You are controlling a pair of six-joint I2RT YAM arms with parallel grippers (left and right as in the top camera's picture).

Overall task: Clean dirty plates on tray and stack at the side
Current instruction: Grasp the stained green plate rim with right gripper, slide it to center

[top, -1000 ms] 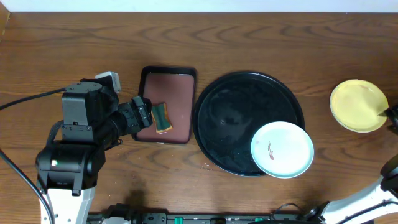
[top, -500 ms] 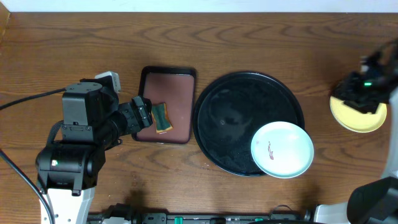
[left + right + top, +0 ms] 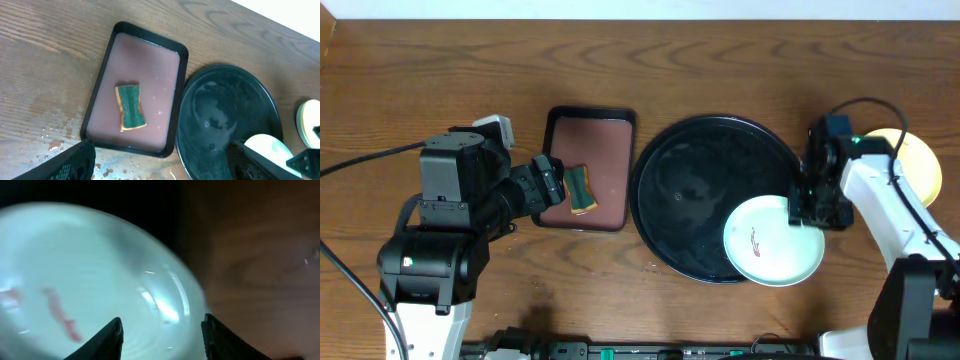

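Observation:
A pale mint-blue plate with a reddish-brown smear lies on the front right of the black tray. My right gripper is open at the plate's right rim. In the right wrist view, which is blurred, its fingers straddle the rim of the plate. A pale yellow plate lies on the table at the far right, partly hidden by the right arm. Only one mint-blue plate shows. My left gripper is open and empty at the left edge of the brown tray; its fingers frame the left wrist view.
A rectangular brown tray stands left of the black tray, with a green and yellow sponge on it. The sponge also shows in the left wrist view, with wet spots on the table in front of the brown tray.
My right arm has swung in from the far right, past the yellow plate, to the right rim of the mint-blue plate. The left arm, plates and sponge have not moved.

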